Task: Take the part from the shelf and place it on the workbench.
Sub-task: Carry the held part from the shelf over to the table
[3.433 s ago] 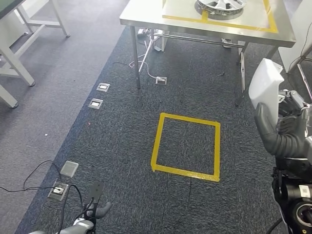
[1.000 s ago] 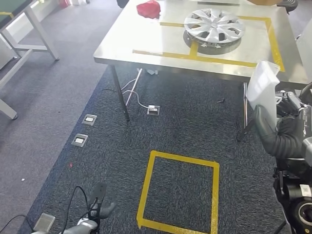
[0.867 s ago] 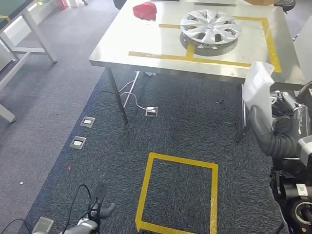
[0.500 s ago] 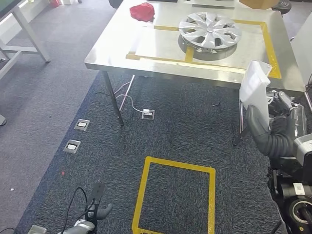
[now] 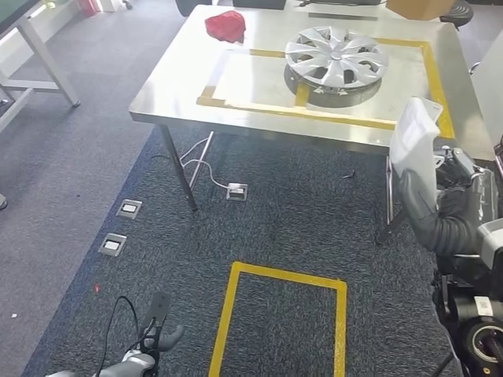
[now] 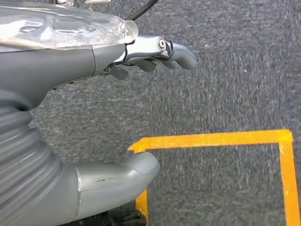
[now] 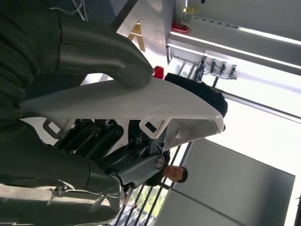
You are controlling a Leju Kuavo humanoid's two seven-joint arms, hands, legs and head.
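We hold the white part (image 5: 418, 141) upright in our right hand (image 5: 442, 212), thumb pressed on its face, long axis pointing up toward the workbench (image 5: 178, 86). The bench's near edge lies just beyond and left of the part. Our left hand (image 5: 151, 345) hangs low over the carpet, fingers apart, holding nothing, far from the bench.
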